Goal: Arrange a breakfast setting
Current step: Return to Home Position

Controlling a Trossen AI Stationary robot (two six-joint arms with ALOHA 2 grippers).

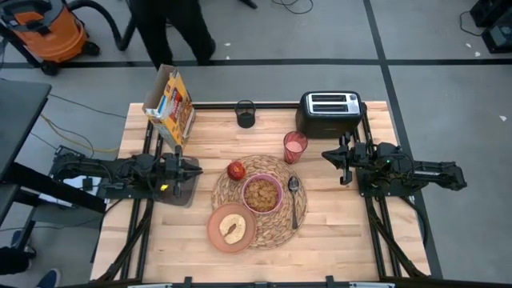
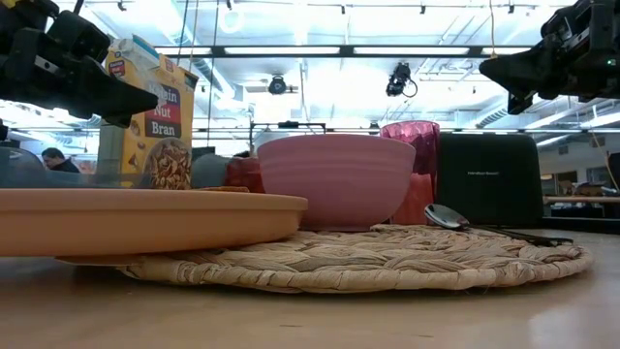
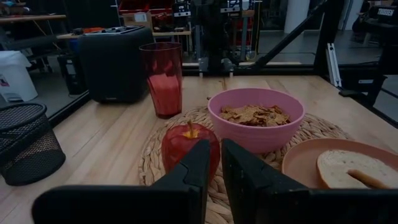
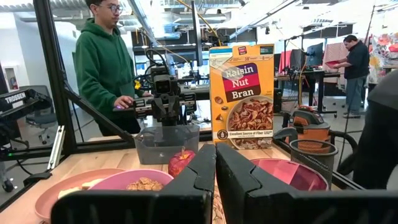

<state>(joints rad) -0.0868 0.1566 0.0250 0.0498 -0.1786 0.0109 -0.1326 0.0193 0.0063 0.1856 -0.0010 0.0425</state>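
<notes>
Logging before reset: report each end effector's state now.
Left end effector: slightly open, empty, left of the placemat.
Right end effector: closed, empty, right of the cup.

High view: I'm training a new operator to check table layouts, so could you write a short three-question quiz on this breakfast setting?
1. True or false: the metal spoon lies between the pink bowl and the small red apple.
2. What lies on the salmon-brown plate? A) the apple B) the toast slice C) the spoon
3. Fill in: the translucent pink cup stands on bare wood between the placemat and the black ____.

Key: 1 false, the spoon is on the bowl's far side from the apple; 2 B; 3 toaster.
</notes>
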